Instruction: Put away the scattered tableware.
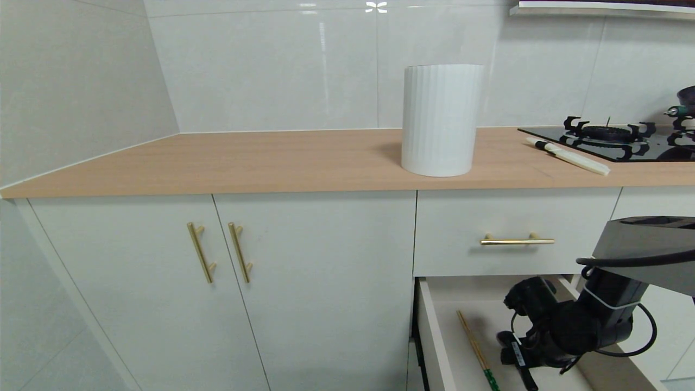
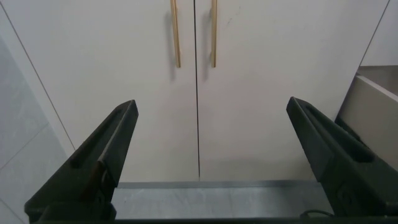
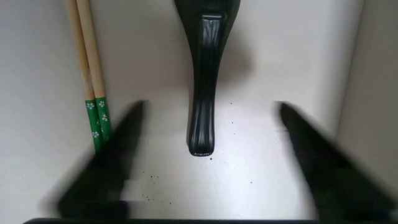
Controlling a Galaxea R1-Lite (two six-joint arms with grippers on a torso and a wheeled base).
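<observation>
White tiles back a wooden countertop [image 1: 271, 157] in the head view, where a ribbed white container [image 1: 441, 119] stands and a pale knife [image 1: 570, 156] lies just beside the stove [image 1: 602, 138]. Below, the lower drawer [image 1: 429, 326] is pulled out. A pair of chopsticks [image 1: 475, 347] lies on its floor, and the right gripper [image 1: 518, 353] hangs low inside it, near them but apart.

From the left wrist view, the left gripper [image 2: 208, 162] has its fingers spread wide with nothing between them. It faces the closed cabinet doors [image 2: 199, 93] and their gold handles, well away from the drawer.

From the right wrist view, the right gripper [image 3: 205, 168] is spread too, one finger on each side of the handle of a black spoon [image 3: 204, 81] without touching it. The spoon appears to rest on the drawer floor, with the chopsticks [image 3: 87, 74] parallel to it and a little apart.

Judging by this, the spoon is already stowed and the step in hand is getting the right arm out cleanly. It should rise straight up with the fingers kept apart, so that neither pad drags the spoon handle or nudges the chopsticks. It should also mind the drawer's side wall and the closed drawer front above. The knife on the counter looks like the next piece to fetch.
</observation>
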